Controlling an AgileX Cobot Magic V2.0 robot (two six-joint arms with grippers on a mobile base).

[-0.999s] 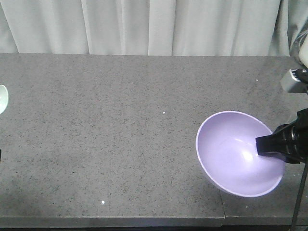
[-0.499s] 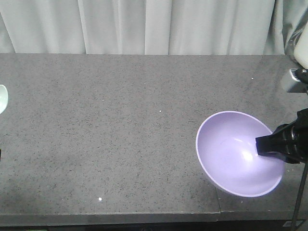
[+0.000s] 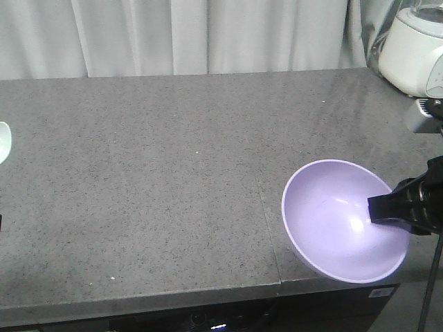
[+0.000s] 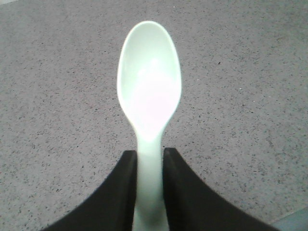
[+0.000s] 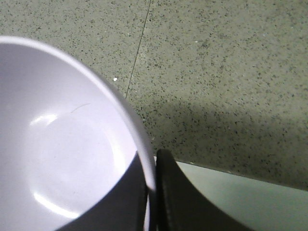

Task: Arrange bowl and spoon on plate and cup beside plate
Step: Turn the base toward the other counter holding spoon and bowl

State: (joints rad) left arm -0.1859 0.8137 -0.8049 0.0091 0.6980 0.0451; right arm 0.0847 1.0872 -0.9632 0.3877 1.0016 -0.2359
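The lavender bowl (image 3: 329,221) hangs tilted over the counter's front right corner, its opening facing the camera. My right gripper (image 3: 374,208) is shut on its right rim. In the right wrist view one finger is inside the bowl (image 5: 62,144) and the other outside, the right gripper (image 5: 151,163) pinching the wall. The pale mint spoon (image 4: 149,86) is held by its handle in my left gripper (image 4: 150,155), bowl end pointing away, above the counter. Only the tip of the spoon (image 3: 3,142) shows at the front view's left edge. Plate and cup are out of view.
The grey speckled counter (image 3: 152,187) has a seam (image 3: 268,228) running to its front edge. A white appliance (image 3: 415,48) stands at the back right corner. A pale curtain (image 3: 208,34) hangs behind the counter. A floor strip (image 5: 240,192) shows below the counter edge.
The counter and curtain have slid left in the front view and the white appliance has come into view at right. Both grippers keep their hold and their place in the frame.
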